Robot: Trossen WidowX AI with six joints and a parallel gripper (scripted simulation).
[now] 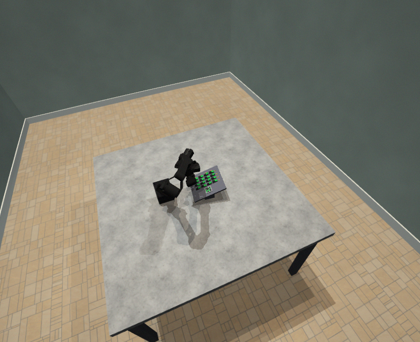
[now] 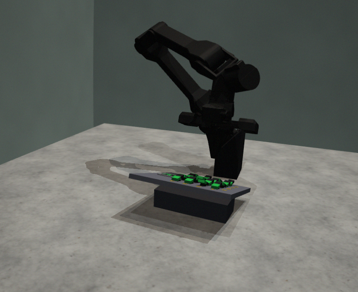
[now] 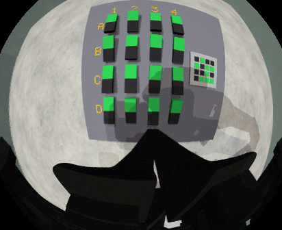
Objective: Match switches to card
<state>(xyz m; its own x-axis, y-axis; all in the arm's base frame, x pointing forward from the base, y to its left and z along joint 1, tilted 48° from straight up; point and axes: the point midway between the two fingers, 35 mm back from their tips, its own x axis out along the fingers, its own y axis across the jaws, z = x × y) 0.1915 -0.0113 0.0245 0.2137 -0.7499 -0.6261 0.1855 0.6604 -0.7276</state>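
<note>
Claw [image 3: 156,144] pinched fully closed on nothing; I see it hovering just above my switch grid's [image 3: 143,67] near row D.

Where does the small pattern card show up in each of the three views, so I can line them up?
Top: the card is a tiny square on the panel's near end, right of the arm's base.
Exterior: only a thin green sliver at the panel's far left edge, too flat to read.
Wrist: right of the grid, beside rows B and C.
Shared landmark: the switch grid, next to the card in every view.
</note>
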